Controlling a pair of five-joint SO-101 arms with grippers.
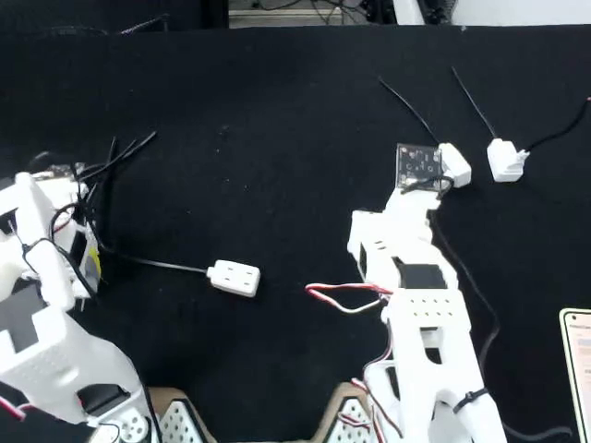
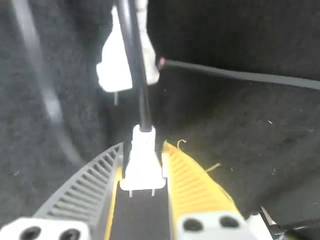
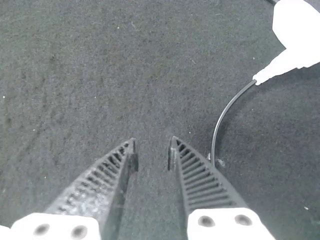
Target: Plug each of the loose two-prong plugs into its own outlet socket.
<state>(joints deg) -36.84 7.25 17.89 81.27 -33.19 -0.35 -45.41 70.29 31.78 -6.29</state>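
A white outlet strip (image 1: 234, 277) lies on the black cloth between the two arms, its cord running left. In the left wrist view my left gripper (image 2: 144, 148) is shut on a white two-prong plug (image 2: 144, 167) whose black cable (image 2: 135, 65) runs forward. A second white plug (image 2: 117, 65) lies just beyond it. My right gripper (image 3: 151, 152) is open over bare cloth, nothing between its fingers. Another white plug (image 3: 299, 31) with a thin black cable lies ahead and to one side of it, apart from the fingers. In the high view that plug (image 1: 506, 159) sits right of the right arm's wrist (image 1: 420, 166).
Loose black cables (image 1: 111, 166) spread beside the left arm (image 1: 42, 268). Red and white wires (image 1: 346, 297) hang off the right arm. A phone lies at the right edge. Open black cloth stretches behind the outlet strip.
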